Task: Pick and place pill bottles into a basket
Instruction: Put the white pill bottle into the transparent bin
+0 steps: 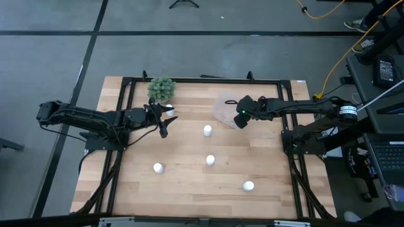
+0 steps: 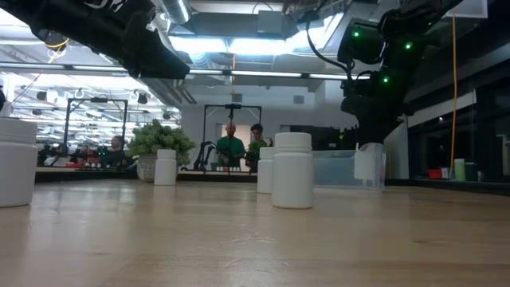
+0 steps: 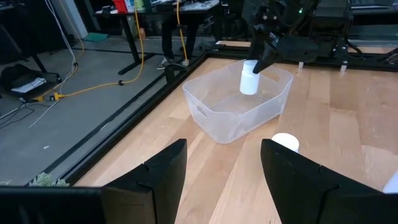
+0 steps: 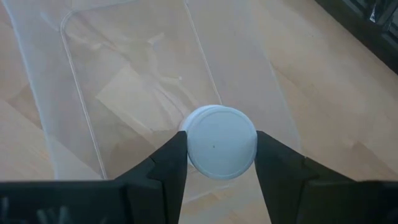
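Observation:
My right gripper (image 1: 240, 120) hangs over the clear basket (image 1: 222, 111) at the far right, shut on a white pill bottle (image 4: 221, 149), which also shows in the left wrist view (image 3: 250, 78). My left gripper (image 1: 163, 128) is open and empty, raised beside the green plant (image 1: 161, 88). One bottle (image 1: 169, 111) stands on its base by the plant. Several more stand on the table: one in the middle (image 1: 207, 130), one nearer (image 1: 210, 160), one near left (image 1: 158, 168) and one near right (image 1: 248, 186). My right gripper pinches the bottle's round cap (image 4: 194, 163) between its two fingers, one on each side. The fingers come from above, pointing down. The bottle hangs upright, its lower part (image 3: 249, 88) inside the basket walls; whether it rests on the basket floor I cannot tell.
A dark frame (image 1: 202, 79) runs round the tabletop. The plant stands at the far left, close to my left gripper. In the low view people stand in the room behind the table (image 2: 231, 147). Bare wood lies between the loose bottles.

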Controlling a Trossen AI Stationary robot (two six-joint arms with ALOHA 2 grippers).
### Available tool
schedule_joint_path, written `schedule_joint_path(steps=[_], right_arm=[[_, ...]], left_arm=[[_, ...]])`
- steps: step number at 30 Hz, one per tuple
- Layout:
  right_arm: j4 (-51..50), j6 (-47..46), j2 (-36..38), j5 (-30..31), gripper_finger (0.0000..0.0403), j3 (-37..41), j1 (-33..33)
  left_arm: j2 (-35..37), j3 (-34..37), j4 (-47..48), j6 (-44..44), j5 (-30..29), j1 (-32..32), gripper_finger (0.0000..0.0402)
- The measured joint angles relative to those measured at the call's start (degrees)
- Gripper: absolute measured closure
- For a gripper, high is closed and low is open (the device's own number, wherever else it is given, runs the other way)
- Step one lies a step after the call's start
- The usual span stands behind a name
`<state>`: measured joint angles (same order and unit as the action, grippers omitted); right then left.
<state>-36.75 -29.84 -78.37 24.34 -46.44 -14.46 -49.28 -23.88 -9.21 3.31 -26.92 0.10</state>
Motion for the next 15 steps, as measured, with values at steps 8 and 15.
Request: schedule_joint_path(steps=[8,15], right_arm=[[5.07,0.13,-0.06,0.24,0.0242,3.78,0.0],[5.25,1.37,-0.04,1.59,0.0242,3.78,-0.06]], left_arm=[[-0.01,0.0,0.01,0.0,-0.01,0.01,0.0201],[-0.02,0.0,0.0,0.02,0.0,0.02,0.0201]])
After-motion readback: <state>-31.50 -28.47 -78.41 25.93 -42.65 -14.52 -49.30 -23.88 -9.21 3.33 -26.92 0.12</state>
